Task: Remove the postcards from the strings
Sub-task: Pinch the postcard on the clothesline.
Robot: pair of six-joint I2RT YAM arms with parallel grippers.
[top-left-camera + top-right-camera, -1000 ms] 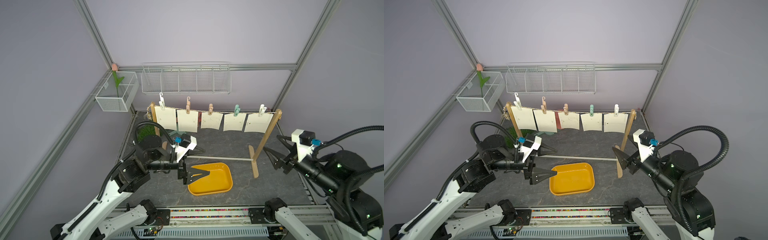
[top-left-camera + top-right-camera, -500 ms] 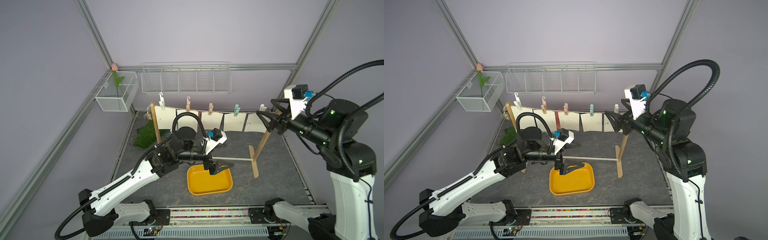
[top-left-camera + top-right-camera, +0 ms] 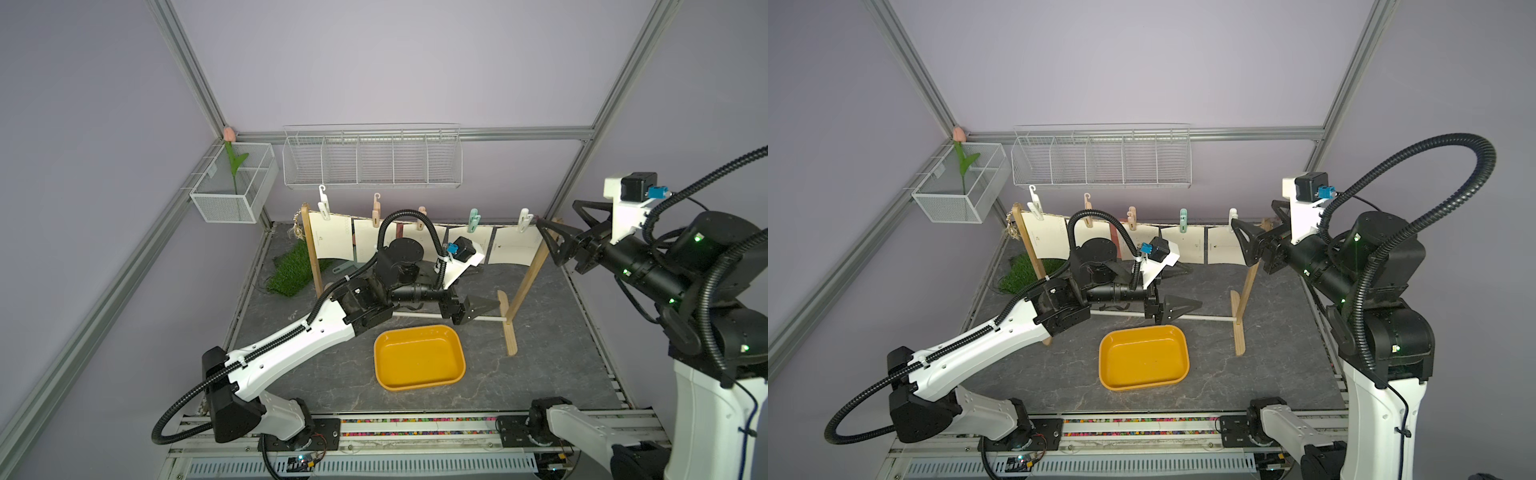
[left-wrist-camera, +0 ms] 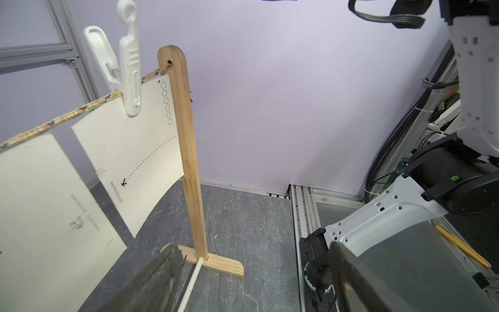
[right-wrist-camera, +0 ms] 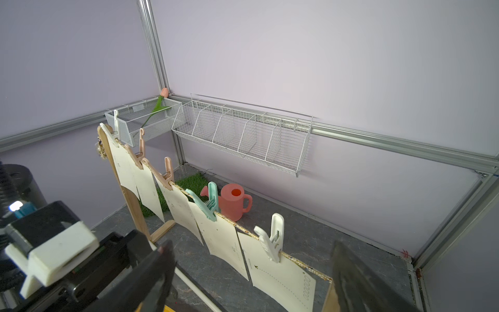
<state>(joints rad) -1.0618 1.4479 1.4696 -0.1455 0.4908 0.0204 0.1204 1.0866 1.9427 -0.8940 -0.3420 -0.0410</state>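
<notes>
All five postcards (image 3: 332, 237) hang on the string (image 4: 67, 116), which runs from side to side across the bench (image 3: 552, 365) between the two posts of the wooden frame (image 3: 530, 278). Each card hangs flat under an upright peg and faces the robot. The yellow tray (image 3: 419, 361) in front of the frame holds nothing.

The right arm's fingers (image 3: 552, 245) are apart and empty, raised to string height at the frame's right end. They sit just beside the white peg (image 3: 524, 218) that pins the last card (image 3: 513, 251). In the right wrist view that peg and the card's top edge lie straight ahead, framed between the two fingers, with the string passing across the gap.

The left arm's fingers (image 3: 478, 307) are also apart and empty. They are well above the white rod (image 3: 1208, 319) joining the frame's feet, roughly level with the cards' lower edges and pointing towards the right post.

The right arm is plainly the nearer one to the last card. Its likely approach is a short advance along the string towards the robot's left, closing across the peg's upright axis, while the left fingers are already high enough to catch the card's free lower edge
</notes>
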